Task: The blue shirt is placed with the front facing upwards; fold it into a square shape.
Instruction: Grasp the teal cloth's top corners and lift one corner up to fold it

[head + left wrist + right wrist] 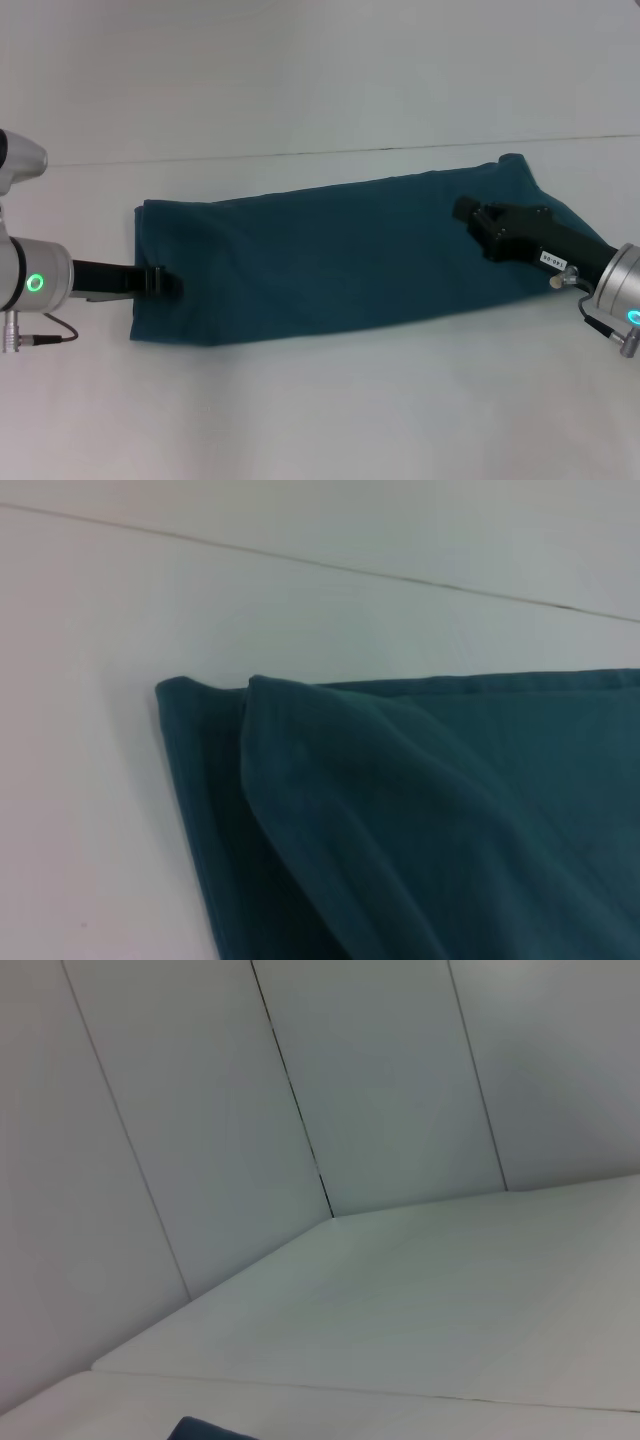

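A: Where is the shirt lying?

B: Flat on the white table, already folded into a long band running left to right, no print or neckline showing. It is a strip, not yet a square.

A: And the arms?

B: The left gripper sits low at the band's left end, about midway along the edge. The right gripper hangs over the right part of the cloth, pointing inward. Whether either one is open or clamped on fabric cannot be told; the fingertips are dark against dark cloth.

A: What does the left wrist view add?

B: A corner with two layers that do not line up. The upper ply is set back from the lower edge and bulges in a soft ridge.

A: So what could go wrong?

B: Likely a pinch that catches only the top ply. If the left end is carried over toward the right, the under layer would drag or stay behind, and the fold would come out skewed.

A: Anything on the right side?

B: The right end looks uneven, with a bump at the far corner. Folding onto it would probably leave a lumpy, off-square edge. Also, the right arm lying over the cloth could pin it and pull wrinkles if the left end moves first.
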`<state>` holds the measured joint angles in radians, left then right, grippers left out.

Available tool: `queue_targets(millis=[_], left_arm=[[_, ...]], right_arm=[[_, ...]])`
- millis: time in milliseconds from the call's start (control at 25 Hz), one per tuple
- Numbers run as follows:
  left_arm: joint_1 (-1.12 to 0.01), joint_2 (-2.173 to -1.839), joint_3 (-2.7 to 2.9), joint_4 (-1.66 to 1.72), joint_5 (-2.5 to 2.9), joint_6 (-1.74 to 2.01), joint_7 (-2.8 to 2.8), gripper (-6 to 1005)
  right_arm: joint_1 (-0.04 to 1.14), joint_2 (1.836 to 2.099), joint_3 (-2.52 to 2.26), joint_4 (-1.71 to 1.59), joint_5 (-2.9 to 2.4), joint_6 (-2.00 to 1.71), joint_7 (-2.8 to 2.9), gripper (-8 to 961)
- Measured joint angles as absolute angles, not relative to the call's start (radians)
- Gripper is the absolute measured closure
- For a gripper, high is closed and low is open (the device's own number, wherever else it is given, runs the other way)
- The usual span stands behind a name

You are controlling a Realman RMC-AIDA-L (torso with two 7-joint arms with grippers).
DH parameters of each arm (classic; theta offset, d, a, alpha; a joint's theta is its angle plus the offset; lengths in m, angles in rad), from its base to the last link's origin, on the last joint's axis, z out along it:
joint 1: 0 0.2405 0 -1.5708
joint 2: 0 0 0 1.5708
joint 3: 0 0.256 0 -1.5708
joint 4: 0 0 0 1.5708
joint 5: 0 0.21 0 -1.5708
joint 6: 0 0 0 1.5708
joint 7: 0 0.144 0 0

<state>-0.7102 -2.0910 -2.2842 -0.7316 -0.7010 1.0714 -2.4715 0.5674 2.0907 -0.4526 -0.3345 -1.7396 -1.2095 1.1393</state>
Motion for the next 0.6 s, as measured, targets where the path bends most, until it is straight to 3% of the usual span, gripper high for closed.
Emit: queue_targets(millis=[80, 440, 600], left_arm=[[-0.709, -2.090, -2.285, -0.731, -0.708, 1.075, -2.466, 610], [-0.698, -2.087, -2.333, -0.742, -0.829, 1.134, -2.378, 960], [-0.703, -2.091, -2.332, -0.758, -0.857, 1.148, -2.370, 959]], right_arm=[[0.567, 2.091, -0.453, -0.334, -1.740, -1.210, 1.142, 925], [0.564, 2.090, -0.453, -0.334, -1.739, -1.210, 1.155, 925], [0.562, 2.089, -0.453, -0.334, -1.735, -1.215, 1.159, 925]])
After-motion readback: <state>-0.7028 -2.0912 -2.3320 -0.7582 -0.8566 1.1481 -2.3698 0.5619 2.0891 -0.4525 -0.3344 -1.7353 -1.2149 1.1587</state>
